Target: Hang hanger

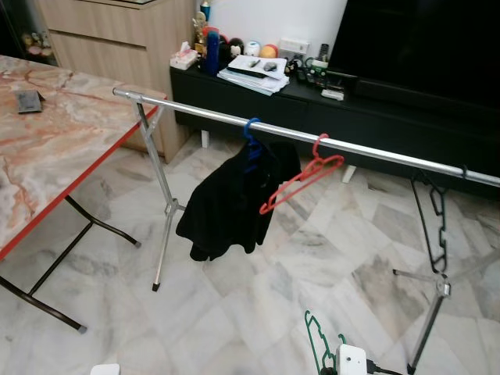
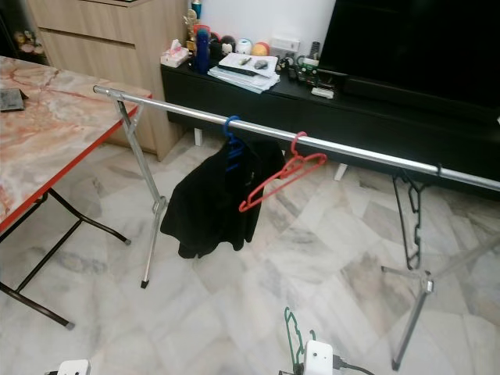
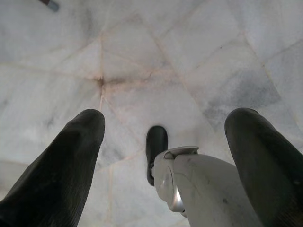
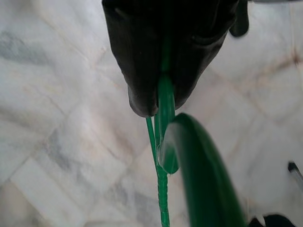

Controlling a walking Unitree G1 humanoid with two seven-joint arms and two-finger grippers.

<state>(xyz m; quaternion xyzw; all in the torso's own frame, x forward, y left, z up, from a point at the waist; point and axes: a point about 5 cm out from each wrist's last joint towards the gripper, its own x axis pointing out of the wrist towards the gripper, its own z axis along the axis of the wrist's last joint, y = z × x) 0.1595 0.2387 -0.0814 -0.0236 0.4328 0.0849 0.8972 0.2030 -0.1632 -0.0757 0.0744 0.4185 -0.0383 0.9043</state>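
The right gripper is clamped on the green hanger — well below the rail; the left gripper hangs with fingers apart.

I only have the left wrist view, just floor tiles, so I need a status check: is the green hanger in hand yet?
Observer: Yes, the right hand is shut on the green hanger, low over the floor.
Operator: Where's the rail?
Observer: The clothes rail stands ahead, crossing the view.
Operator: Anything on it?
Observer: A blue hanger carrying a black garment, a red hanger beside it, and a black hanger near the right end.
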